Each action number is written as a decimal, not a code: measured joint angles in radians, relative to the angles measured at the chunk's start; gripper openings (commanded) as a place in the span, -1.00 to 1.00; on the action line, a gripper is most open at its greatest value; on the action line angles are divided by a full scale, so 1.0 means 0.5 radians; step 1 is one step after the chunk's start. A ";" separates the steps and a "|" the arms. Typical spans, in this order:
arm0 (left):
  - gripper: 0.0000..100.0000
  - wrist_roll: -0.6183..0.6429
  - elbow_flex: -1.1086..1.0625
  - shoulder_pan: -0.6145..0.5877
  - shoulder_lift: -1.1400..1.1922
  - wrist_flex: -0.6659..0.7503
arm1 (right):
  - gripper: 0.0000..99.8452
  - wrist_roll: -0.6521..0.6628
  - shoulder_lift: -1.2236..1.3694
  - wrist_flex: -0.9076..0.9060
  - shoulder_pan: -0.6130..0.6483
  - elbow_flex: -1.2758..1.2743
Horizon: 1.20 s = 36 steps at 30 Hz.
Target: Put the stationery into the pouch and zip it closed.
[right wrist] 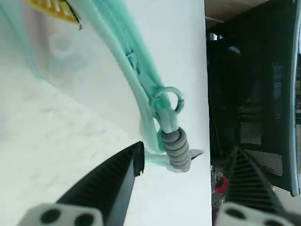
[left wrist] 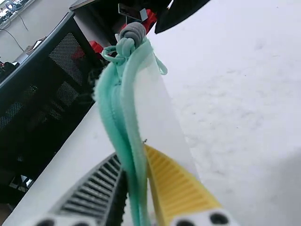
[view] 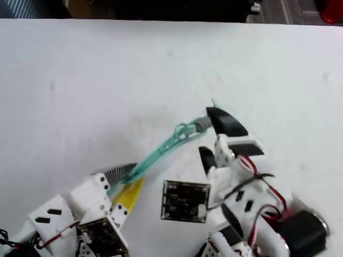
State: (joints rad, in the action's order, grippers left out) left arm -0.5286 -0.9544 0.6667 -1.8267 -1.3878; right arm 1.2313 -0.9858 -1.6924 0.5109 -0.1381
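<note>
"While the left pincer (view: 127, 181) is clamped tight on 1 end of the pouch (view: 161, 152), which step would you call this?"

"The zipping, I'd judge. The pouch stretches over the bench (view: 107, 80) from that grip toward the other arm, and the grey zip pull (view: 201, 125) sits at its far end."

"And the right pincer (right wrist: 187, 156)?"

"Wide open, holding nothing. Its 2 black fingers (right wrist: 113, 183) stand on either side of the pull, 1 just beside it, neither touching as far as I can see."

"Is the stationery inside?"

"I cannot tell through the clear side, nor whether the zip is already shut."

"So what next?"

"Probably the right pincer must close squarely on that small pull, then draw it along the zip while the left holds the pouch taut. A skewed grip could slip off."
</note>
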 measured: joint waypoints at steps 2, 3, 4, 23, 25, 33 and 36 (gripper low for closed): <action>-0.95 0.000 0.000 0.000 0.000 0.000 | -0.46 0.021 0.089 -0.003 0.021 0.000; -0.95 0.000 0.000 0.003 0.000 0.000 | -0.47 0.031 0.132 -0.003 0.028 0.000; -0.95 0.000 0.000 0.015 0.000 0.000 | -0.47 0.046 0.178 -0.003 0.028 0.000; -0.95 0.000 0.000 0.028 0.000 0.000 | -0.96 0.138 0.126 -0.006 -0.163 -0.006; -0.95 0.000 0.000 0.028 0.000 0.000 | -0.97 0.071 0.046 -0.003 -0.166 -0.006; -0.79 0.009 0.000 0.021 0.000 0.000 | -0.97 -0.522 0.000 0.196 -0.104 -0.021; -0.56 0.086 0.000 0.021 0.000 0.006 | -0.97 -0.583 0.015 0.215 -0.009 -0.080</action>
State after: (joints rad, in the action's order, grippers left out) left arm -0.4856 -0.9544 0.6774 -1.8267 -1.3848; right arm 0.9398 -0.9782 -1.5850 0.5063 -0.1780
